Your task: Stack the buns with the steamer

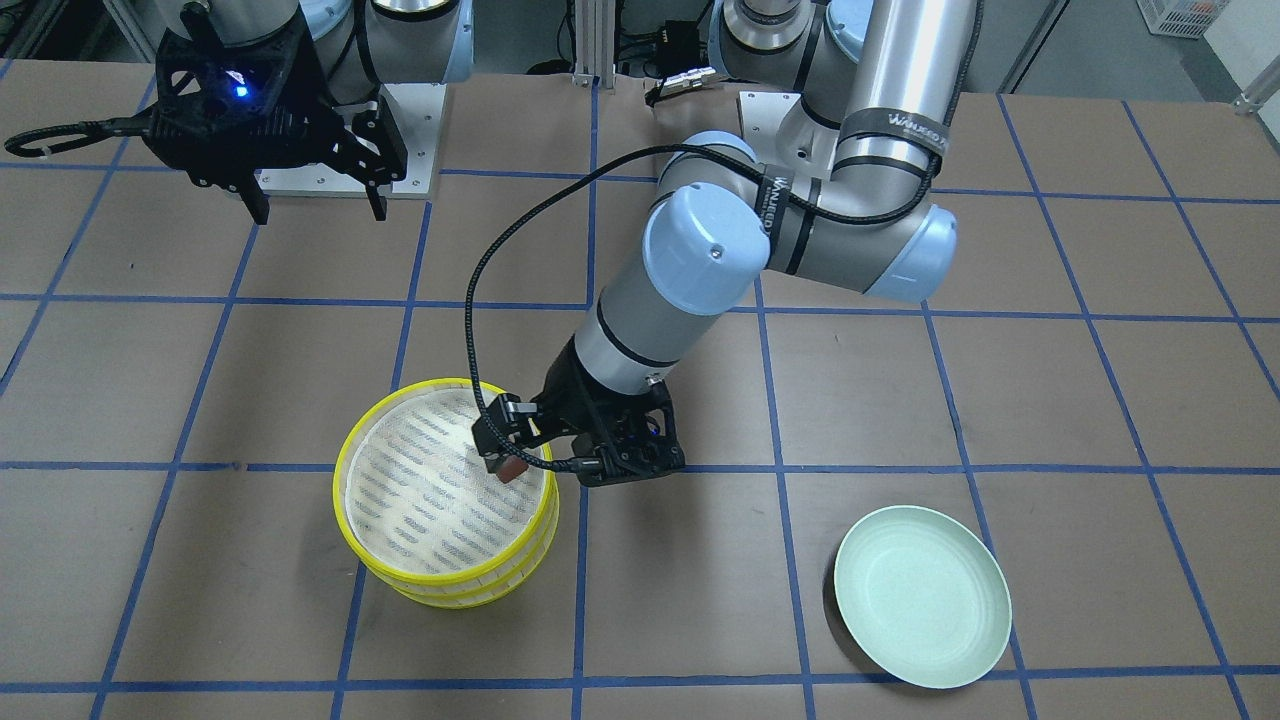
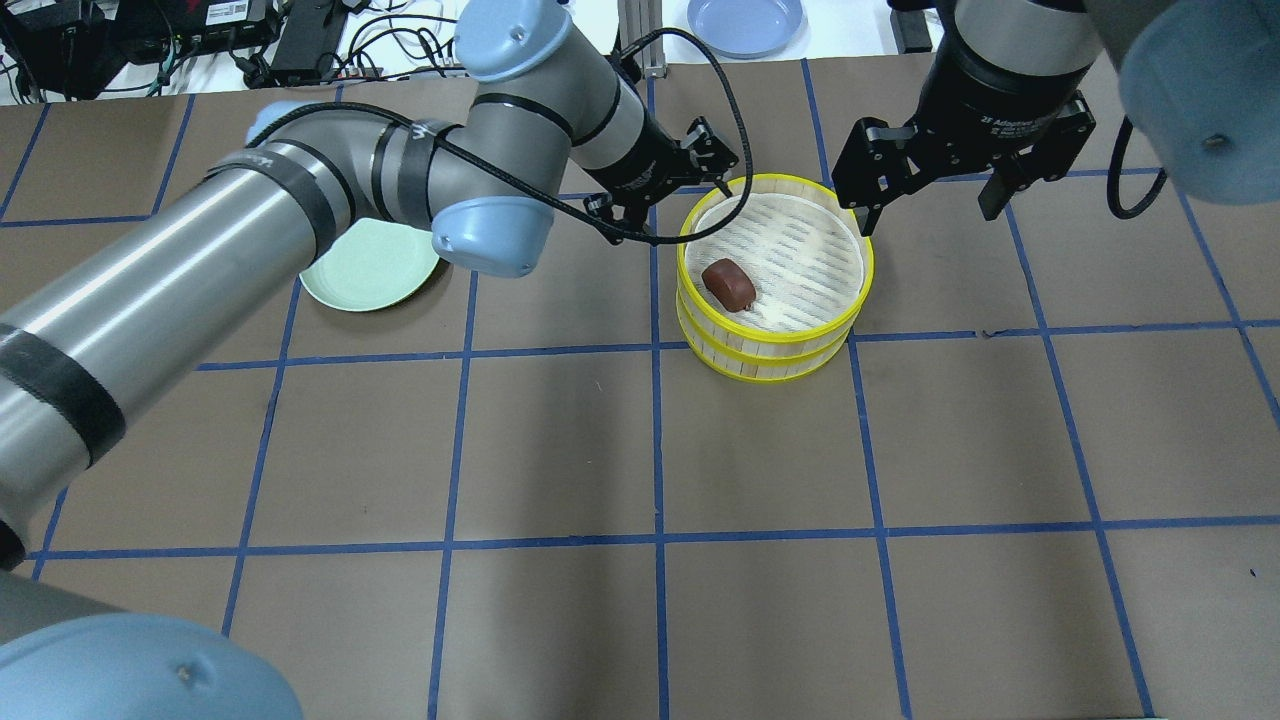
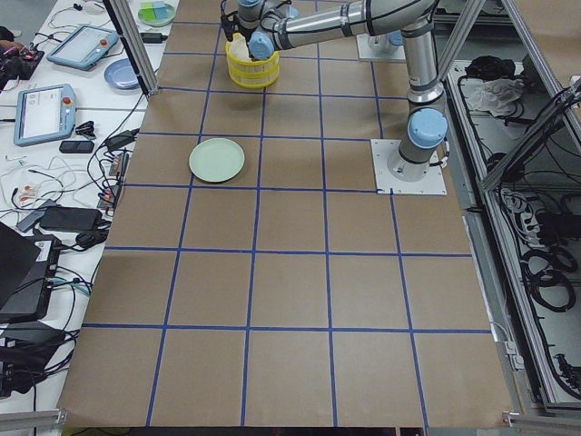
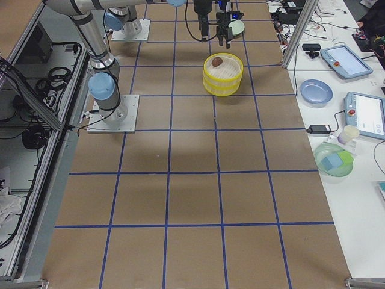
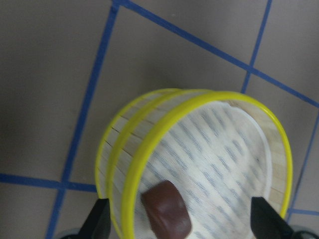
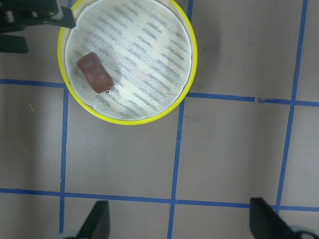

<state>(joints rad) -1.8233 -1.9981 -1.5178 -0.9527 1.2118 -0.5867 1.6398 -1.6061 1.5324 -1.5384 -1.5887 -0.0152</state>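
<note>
We are seeing the brown bun lying in the top steamer, by its left rim, a plate sitting farther left. Beyond, the left gripper, crowding that rim, and right gripper are hanging open. Brown table, blue tape grid; cluttered bench behind.

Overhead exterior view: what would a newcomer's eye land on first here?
The bright yellow steamer, tiers stacked mid-table, with a single dark reddish-brown bun lying on its top liner near the rim. The left gripper hangs open just beside that rim, and the right gripper hangs open on the steamer's opposite side.
</note>
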